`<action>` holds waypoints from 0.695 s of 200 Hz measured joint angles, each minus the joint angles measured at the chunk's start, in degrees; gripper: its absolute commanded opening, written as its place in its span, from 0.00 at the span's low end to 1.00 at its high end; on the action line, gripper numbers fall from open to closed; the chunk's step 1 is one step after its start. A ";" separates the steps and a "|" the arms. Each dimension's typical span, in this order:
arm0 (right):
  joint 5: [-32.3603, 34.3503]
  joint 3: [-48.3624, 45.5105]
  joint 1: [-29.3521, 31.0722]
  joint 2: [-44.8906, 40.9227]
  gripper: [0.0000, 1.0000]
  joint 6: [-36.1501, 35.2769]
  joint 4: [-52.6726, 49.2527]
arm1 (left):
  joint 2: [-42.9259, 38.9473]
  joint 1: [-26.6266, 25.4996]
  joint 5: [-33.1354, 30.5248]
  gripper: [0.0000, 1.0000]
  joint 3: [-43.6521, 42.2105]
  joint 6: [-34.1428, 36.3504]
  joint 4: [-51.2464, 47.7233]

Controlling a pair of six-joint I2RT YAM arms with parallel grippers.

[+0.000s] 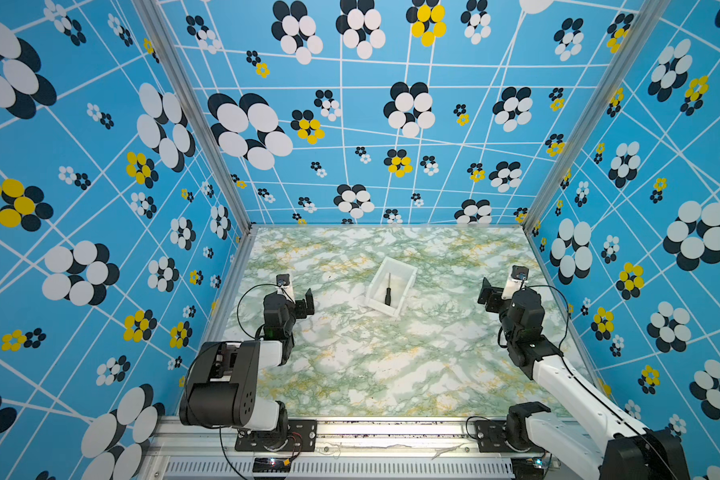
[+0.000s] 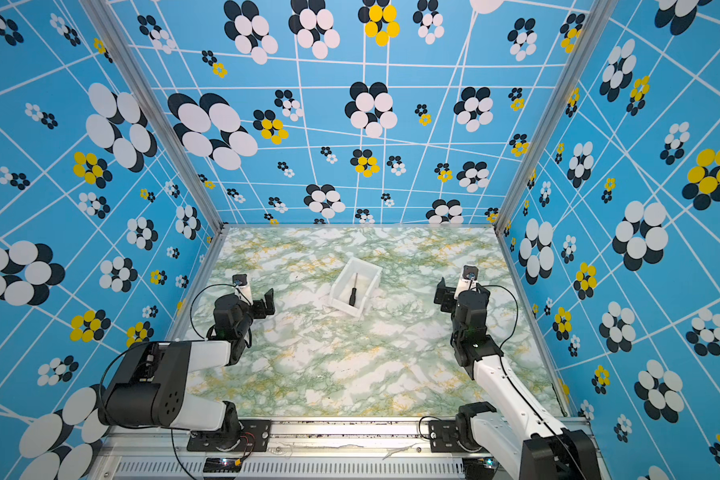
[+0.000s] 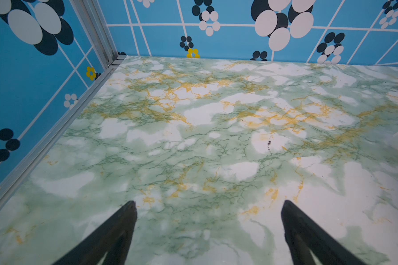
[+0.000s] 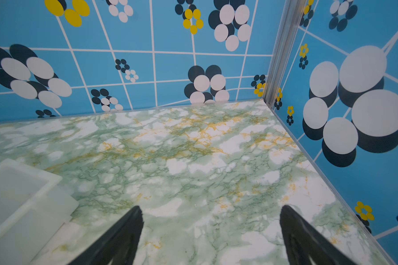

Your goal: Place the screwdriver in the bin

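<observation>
The green marbled surface (image 1: 350,365) fills the lower middle of both top views, and on it there are only the bin and what it holds. The left pincer (image 1: 306,301) stands at the left of the frame and the right pincer (image 1: 486,293) at the right, both well apart from the bin, which lies between them. In the left wrist view the left pincer (image 3: 208,203) has its jaws wide with only bare surface between them. It is the same for the right pincer (image 4: 210,207) in the right wrist view: jaws wide, holding nothing.

The white bin (image 1: 409,291) sits a little right of the middle of the frame, turned at an angle. A part of it shows in the lower left corner of the right wrist view (image 4: 21,183).

The screwdriver (image 1: 388,293) lies flat inside the bin on its bottom, the black handle toward the lower edge of the frame and the thin shaft pointing up; the other top view shows it the same way (image 2: 353,293).

I judge the task to be done: the tool is in the bin and neither pincer holds anything. At most, the arms may go to rest.
</observation>
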 measured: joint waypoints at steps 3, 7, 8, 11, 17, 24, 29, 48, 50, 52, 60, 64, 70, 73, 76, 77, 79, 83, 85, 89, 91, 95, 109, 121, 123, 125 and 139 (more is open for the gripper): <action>-0.24 -0.52 -0.13 0.22 0.96 -0.11 0.59 | 0.31 0.00 -0.07 0.99 -0.17 -0.02 0.85; -0.44 -1.31 -0.35 0.59 0.96 -0.46 1.46 | 0.94 0.00 -0.13 0.99 -0.42 -0.02 1.84; -0.44 -1.42 -0.37 0.63 0.96 -0.55 1.62 | 1.16 0.00 -0.15 0.99 -0.48 0.00 2.32; -0.68 -1.86 -0.52 0.83 0.96 -0.74 2.21 | 1.64 0.00 -0.22 0.99 -0.70 -0.04 3.23; -1.09 -2.80 -0.83 1.25 0.96 -1.16 3.48 | 2.73 0.00 -0.42 0.99 -1.09 0.00 5.09; -1.46 -3.76 -1.05 1.49 0.97 -1.40 4.76 | 3.65 0.00 -0.70 0.99 -1.49 -0.02 6.16; -1.81 -4.48 -1.36 1.57 0.97 -1.66 5.84 | 3.82 0.00 -0.74 0.99 -1.77 -0.04 6.36; -3.15 -7.04 -3.39 1.99 0.97 -2.38 10.38 | 3.89 0.00 -1.20 0.99 -2.40 -0.07 8.11; -3.26 -7.30 -3.65 2.08 0.97 -2.43 10.99 | 3.89 0.00 -1.27 0.99 -2.40 -0.07 8.28; -3.41 -7.54 -3.91 2.23 0.96 -2.43 11.52 | 3.89 0.00 -1.40 0.99 -2.40 -0.07 8.48; -3.87 -8.31 -4.87 2.86 0.97 -2.38 13.27 | 3.89 0.00 -1.60 0.99 -2.40 -0.22 9.16; -4.02 -8.59 -5.31 3.30 0.97 -2.34 14.01 | 3.89 0.00 -1.64 0.99 -2.40 -0.22 9.44; -4.26 -8.87 -5.86 4.26 0.97 -2.19 15.23 | 3.89 0.00 -1.77 0.99 -2.40 -0.22 9.88; -4.28 -8.92 -6.03 4.72 0.97 -2.14 15.72 | 3.89 0.00 -1.86 0.99 -2.40 -0.22 10.03; -4.33 -8.96 -6.19 5.29 0.97 -2.10 16.26 | 3.89 0.00 -1.86 0.99 -2.40 -0.22 10.23; -4.35 -8.98 -6.23 5.53 0.97 -2.05 16.52 | 3.89 0.00 -1.88 0.99 -2.40 -0.22 10.27; -4.42 -8.98 -6.32 5.92 0.97 -1.97 16.79 | 3.89 0.00 -1.99 0.99 -2.40 -0.22 10.36; -4.44 -8.98 -6.40 6.82 0.97 -1.90 17.64 | 3.89 0.00 -2.01 0.99 -2.40 -0.22 10.58; -4.44 -8.98 -6.43 7.23 0.97 -1.84 17.97 | 3.89 0.00 -2.03 0.99 -2.40 -0.22 10.64; -4.44 -8.98 -6.49 8.13 0.97 -1.68 18.84 | 3.89 0.00 -2.03 0.99 -2.40 -0.22 10.78; -4.44 -9.03 -6.51 8.59 0.97 -1.57 19.37 | 3.89 0.00 -2.05 0.99 -2.40 -0.22 10.86; -4.46 -9.03 -6.51 9.77 0.97 -1.42 20.41 | 3.89 0.00 -2.05 0.99 -2.40 -0.22 11.02; -4.48 -9.29 -6.51 13.99 0.97 -1.07 24.41 | 3.89 0.00 -2.16 0.99 -2.40 -0.22 11.41; -4.61 -9.55 -6.51 17.81 0.97 -0.92 27.45 | 3.89 0.00 -2.25 0.99 -2.40 -0.22 11.47; -4.63 -9.64 -6.51 18.36 0.97 -0.92 28.00 | 3.89 0.00 -2.25 0.99 -2.40 -0.24 11.47; -4.63 -9.66 -6.51 18.75 0.97 -0.92 28.33 | 3.89 0.00 -2.25 0.99 -2.40 -0.22 11.47; -4.72 -9.84 -6.51 22.91 0.97 -0.90 31.69 | 3.89 0.00 -2.25 0.99 -2.40 -0.24 11.50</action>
